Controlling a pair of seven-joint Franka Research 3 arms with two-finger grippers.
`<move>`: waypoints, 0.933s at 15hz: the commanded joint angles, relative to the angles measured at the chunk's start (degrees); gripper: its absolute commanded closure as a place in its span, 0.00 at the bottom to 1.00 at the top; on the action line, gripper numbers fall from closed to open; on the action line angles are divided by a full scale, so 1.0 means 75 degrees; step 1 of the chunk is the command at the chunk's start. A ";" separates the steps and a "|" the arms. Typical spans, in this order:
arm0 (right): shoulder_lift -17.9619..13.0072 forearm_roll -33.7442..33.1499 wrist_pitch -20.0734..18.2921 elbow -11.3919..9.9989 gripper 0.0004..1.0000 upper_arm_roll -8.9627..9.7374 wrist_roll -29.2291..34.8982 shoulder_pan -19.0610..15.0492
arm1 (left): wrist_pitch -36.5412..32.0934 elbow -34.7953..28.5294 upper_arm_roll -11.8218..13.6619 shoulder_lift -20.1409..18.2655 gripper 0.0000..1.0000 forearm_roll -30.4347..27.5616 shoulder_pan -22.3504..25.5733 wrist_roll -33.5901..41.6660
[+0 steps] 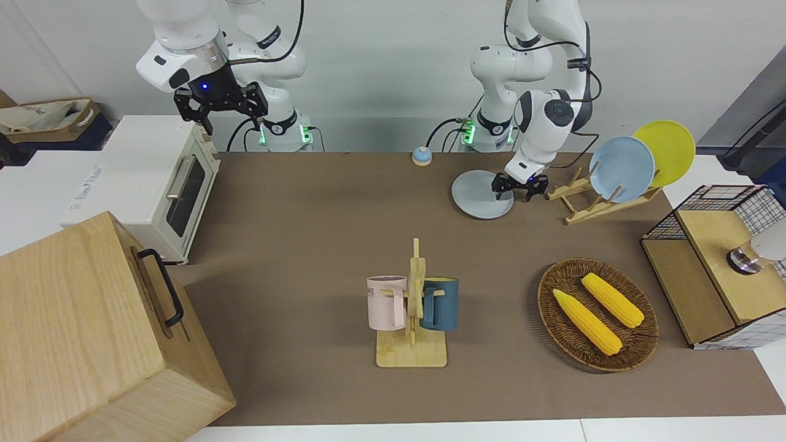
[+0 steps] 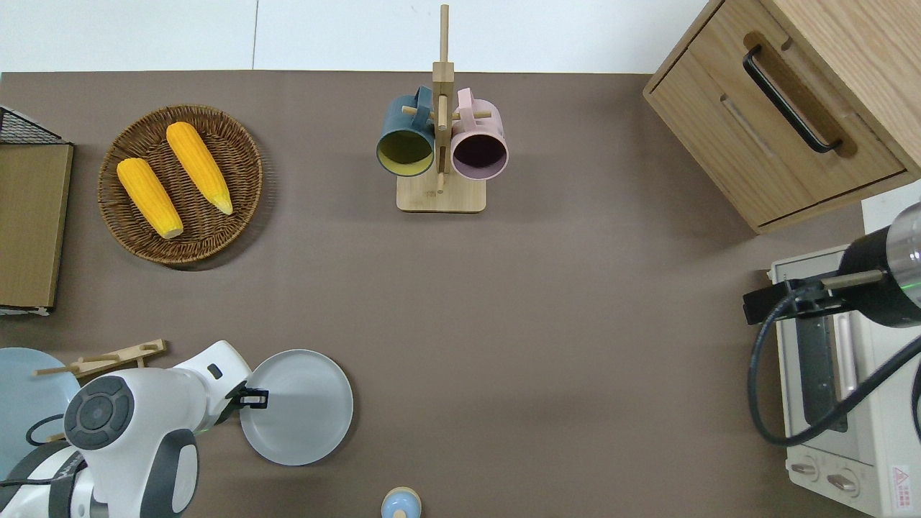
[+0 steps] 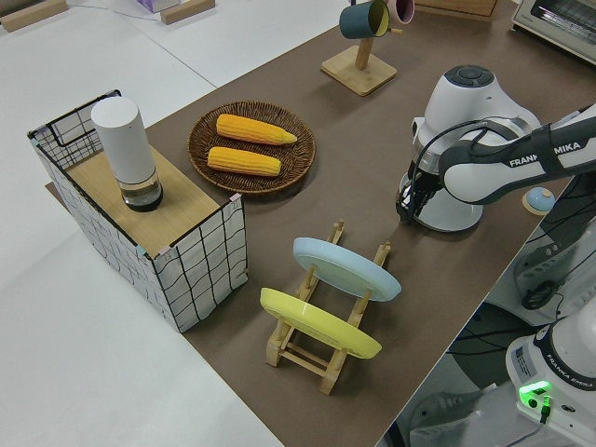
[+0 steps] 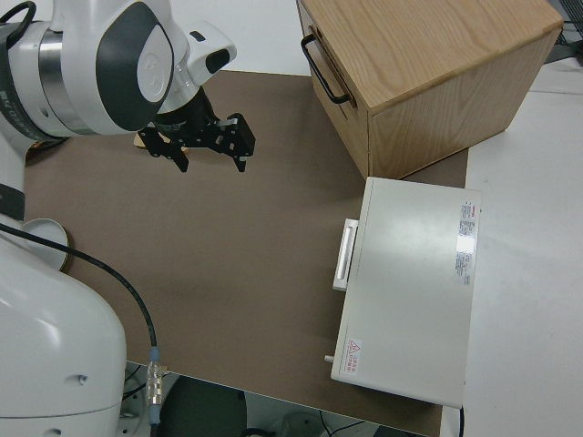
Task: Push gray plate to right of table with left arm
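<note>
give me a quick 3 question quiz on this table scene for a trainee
1. True or false: the left gripper is at the edge of the gray plate that faces the plate rack.
2. How many corn cobs lie in the wicker basket?
3. Which mug on the mug stand hangs toward the right arm's end of the table: A pink, B dark blue?

Key: 1 true; 2 two; 3 A.
</note>
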 commanded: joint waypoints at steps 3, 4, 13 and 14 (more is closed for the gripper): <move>-0.0019 0.0033 -0.0119 0.0071 0.02 0.0123 0.0100 -0.0142 | 0.0099 -0.0072 0.0052 -0.0005 1.00 -0.0275 -0.0152 0.0014; -0.0019 0.0033 -0.0119 0.0071 0.02 0.0123 0.0100 -0.0154 | 0.0146 -0.0060 0.0052 0.0030 1.00 -0.0392 -0.0152 -0.0009; -0.0019 0.0033 -0.0119 0.0071 0.02 0.0123 0.0100 -0.0142 | 0.0521 0.0502 0.0052 0.0779 1.00 -0.1096 -0.1791 -0.1670; -0.0019 0.0033 -0.0119 0.0071 0.02 0.0123 0.0100 -0.0154 | 0.0521 0.0653 0.0052 0.0920 1.00 -0.1096 -0.2025 -0.1940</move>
